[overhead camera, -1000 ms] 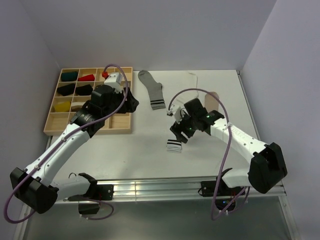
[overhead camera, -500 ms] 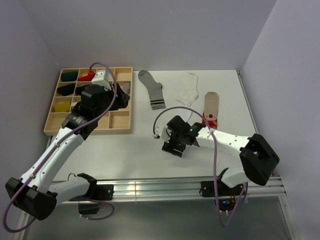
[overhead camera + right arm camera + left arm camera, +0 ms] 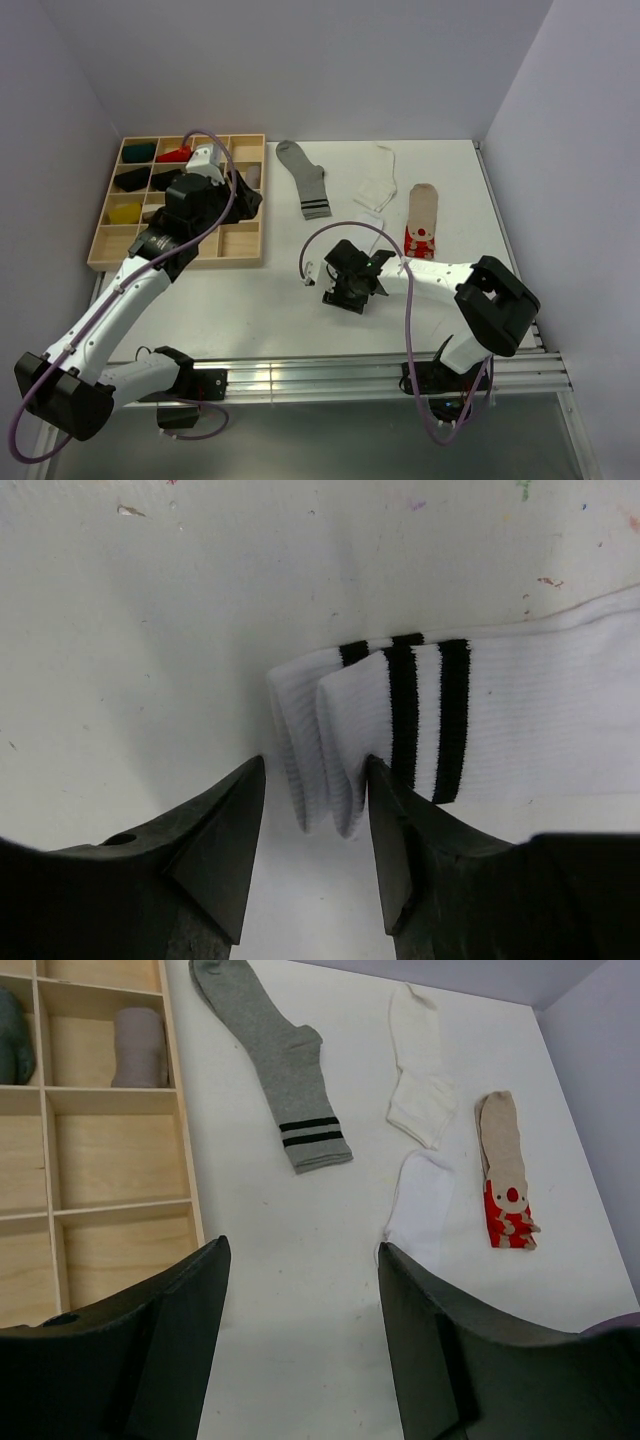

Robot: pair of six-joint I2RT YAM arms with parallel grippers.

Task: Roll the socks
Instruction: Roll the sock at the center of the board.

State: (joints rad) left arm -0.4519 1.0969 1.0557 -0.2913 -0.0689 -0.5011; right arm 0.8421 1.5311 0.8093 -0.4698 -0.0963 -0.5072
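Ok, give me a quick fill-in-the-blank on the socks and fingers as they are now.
1. The grey sock has ___ black stripes.
2. The white sock, its cuff between the right fingers, has stripes coloured ___.
3. The beige sock has a ___-and-white patterned end.
4. The left fingers stand ___, holding nothing.

Missing words: two; black; red; open.
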